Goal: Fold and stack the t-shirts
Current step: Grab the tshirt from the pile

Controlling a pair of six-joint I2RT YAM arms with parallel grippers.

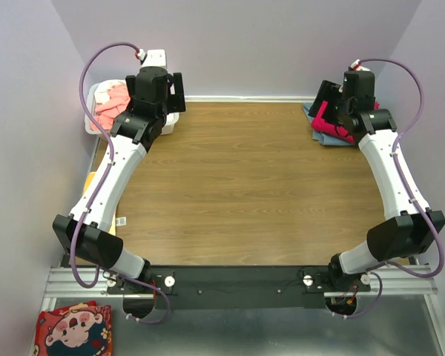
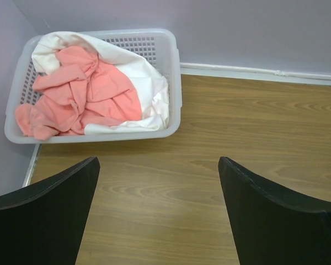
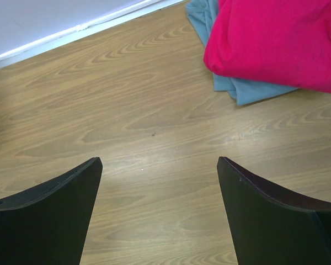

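While both tools hang with their fingers spread wide and nothing between them, the shirts wait just ahead. The left tool (image 2: 159,165) faces the white lattice basket (image 2: 160,41), ahead and to its left, tucked into the corner against the walls. In it the salmon-pink shirt (image 2: 80,91) lies crumpled on top of the white shirt (image 2: 151,88). The right tool (image 3: 159,163) has the crimson shirt (image 3: 276,41) ahead to its right, lying on the grey-blue shirt (image 3: 248,91), which peeks out along the nearer edge.

All of it looks like light, limp cloth that will sag and trail, and nothing here is fragile. I'd pinch a raised ridge of the pink one's bunched folds rather than a flat patch.

Watch that basket rim, where cloth could catch coming over it, and the walls crowd close beyond both piles. The desk (image 2: 254,121) is bare wood beneath the tools and back toward the arm bases, plenty of room to spread and fold.
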